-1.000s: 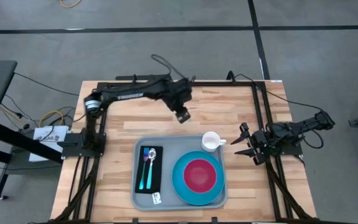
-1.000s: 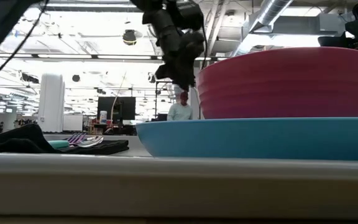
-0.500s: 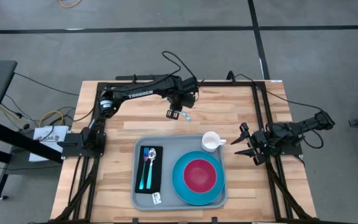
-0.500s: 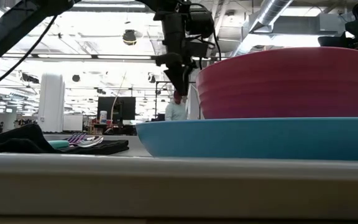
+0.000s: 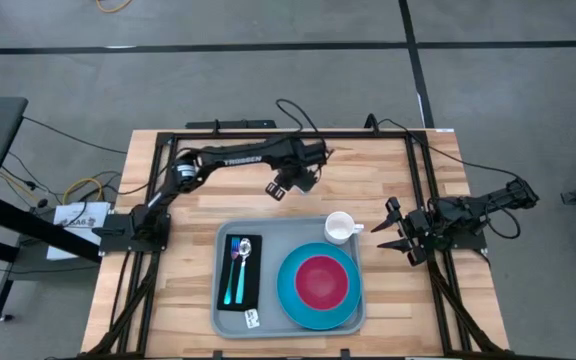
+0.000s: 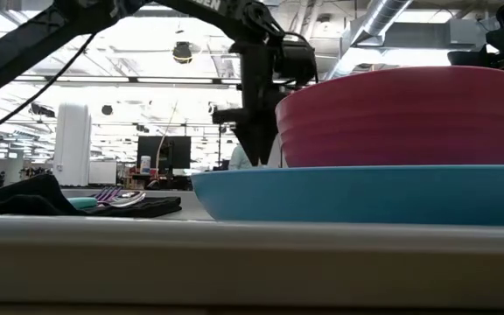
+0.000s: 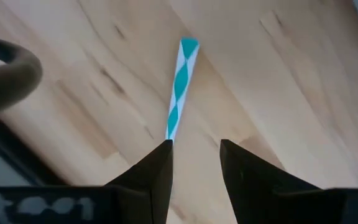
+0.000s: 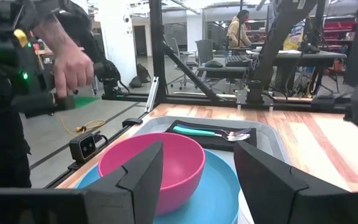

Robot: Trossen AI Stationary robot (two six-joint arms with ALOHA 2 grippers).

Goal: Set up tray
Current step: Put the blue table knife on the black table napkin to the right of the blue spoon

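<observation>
Left gripper (image 5: 277,189) hangs over the bare wood behind the tray (image 5: 268,228), its fingers (image 7: 151,177) parted with a gap between them and nothing in it. Just past the fingertips in the left wrist view lies a teal-and-white striped straw (image 7: 180,88) flat on the table (image 5: 188,260); its near end is cut off behind one finger, so whether finger and straw touch cannot be told. In the high view the straw is hidden under the arm.

Right gripper (image 5: 399,232) waits at the table's right edge, beside the tray's far right corner, fingers spread and empty.

The tray sits at the near middle of the table. On it: a black napkin (image 5: 239,272) along the left side with a teal-handled fork (image 5: 231,268) and spoon (image 5: 243,262) lying on it, a blue plate (image 5: 317,286) holding a pink bowl (image 5: 317,281), and a white cup (image 5: 340,227) in the far right corner. A small white tag (image 5: 251,318) lies at the napkin's near end — its markings too small to read.

From table height the bowl and plate fill the right of the picture and hide the cup. A person's hand (image 8: 72,62) grips a dark handle beyond the table — the rest is cut off.
</observation>
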